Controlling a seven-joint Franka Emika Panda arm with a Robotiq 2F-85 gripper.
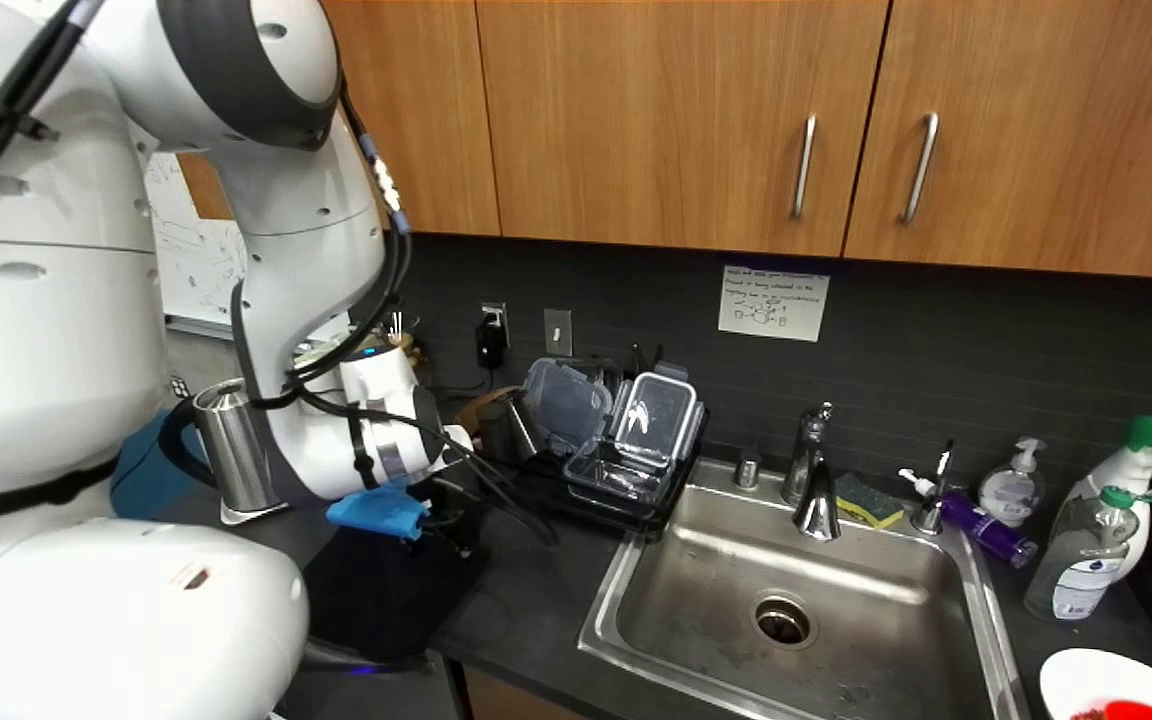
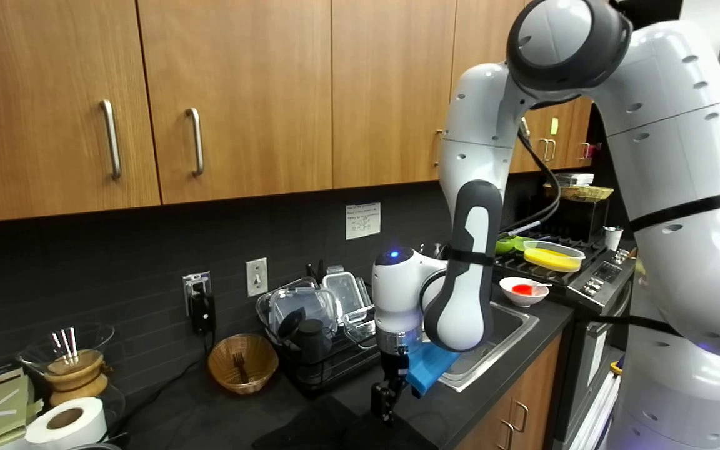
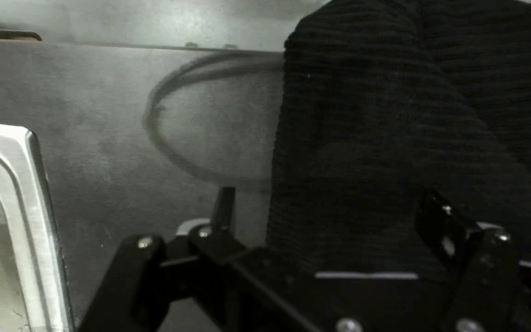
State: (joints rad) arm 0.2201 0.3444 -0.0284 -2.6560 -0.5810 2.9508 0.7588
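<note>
My fingers point(image 3: 225, 210) are spread wide over a black ribbed cloth point(image 3: 362, 138), which lies on the dark gray countertop point(image 3: 99, 161); farther out, at the wrist view's left edge, sits a steel sink point(image 3: 30, 216).

The jaws point down over a black cloth point(image 2: 325, 424); a fork point(image 2: 240, 367) lies in the wicker basket point(image 2: 262, 367) beside the dish rack point(image 2: 340, 374).
</note>
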